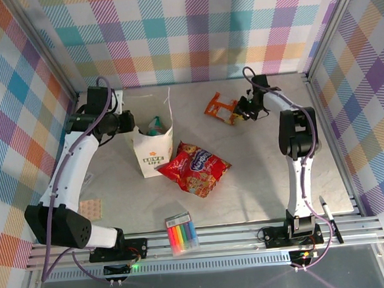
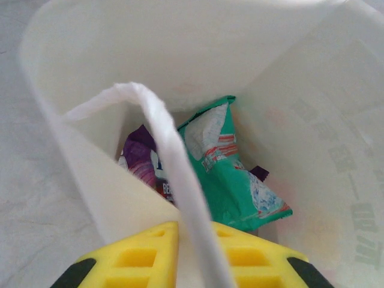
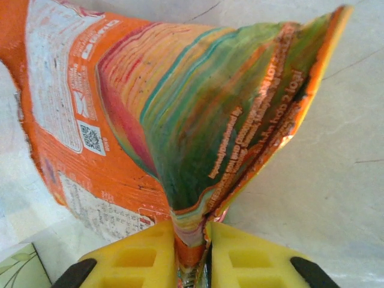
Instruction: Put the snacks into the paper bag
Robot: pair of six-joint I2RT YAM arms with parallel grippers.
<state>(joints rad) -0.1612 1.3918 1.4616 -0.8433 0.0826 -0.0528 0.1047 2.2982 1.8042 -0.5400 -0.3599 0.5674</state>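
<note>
Sitting inside the paper bag (image 2: 180,48): teal-and-white packet (image 2: 228,174) beside purple packet (image 2: 141,159)

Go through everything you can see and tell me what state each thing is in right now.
paper bag: upright, open-topped, rim pinched by left gripper.
teal-and-white packet: inside the bag.
purple packet: inside the bag, partly hidden.
red packet: lying flat on the table, outside the bag.
orange packet: outside the bag, edge pinched by right gripper.
marker pack: lying at the table's near edge.
</note>
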